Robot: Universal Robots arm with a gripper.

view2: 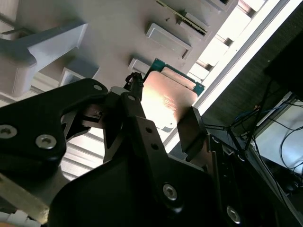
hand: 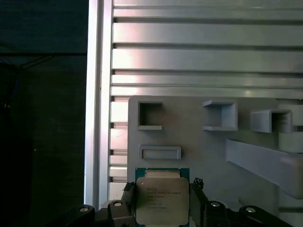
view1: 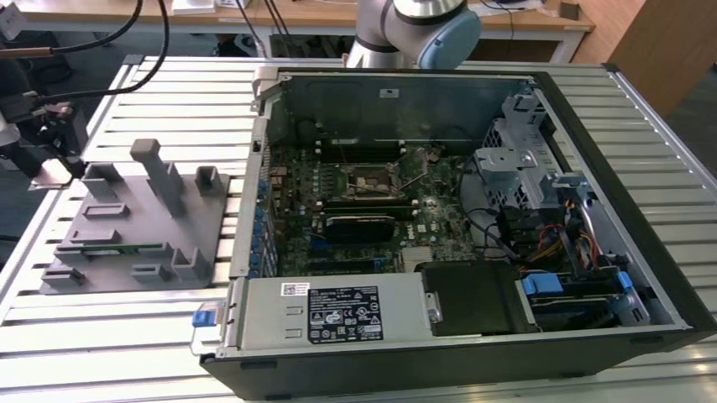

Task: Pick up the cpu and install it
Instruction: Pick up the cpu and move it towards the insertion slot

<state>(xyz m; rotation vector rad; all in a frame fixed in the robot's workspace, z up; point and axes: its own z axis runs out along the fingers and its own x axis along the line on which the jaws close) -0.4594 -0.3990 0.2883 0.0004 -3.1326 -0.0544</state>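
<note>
The cpu is a small square chip with a silvery top and a green rim. It sits between the two dark fingers of my gripper, which is shut on its opposite edges. In the second wrist view the cpu shows between the same fingertips of the gripper, above the grey tray. In the exterior view the gripper hangs at the far left with the pale cpu under it, beside the grey tray. The dark socket lies on the motherboard, near the exterior view's middle.
An open computer case lies on the slatted aluminium table, with its walls, drive cage and power supply around the motherboard. The tray carries upright grey posts and a green memory strip. The table edge runs close to the gripper.
</note>
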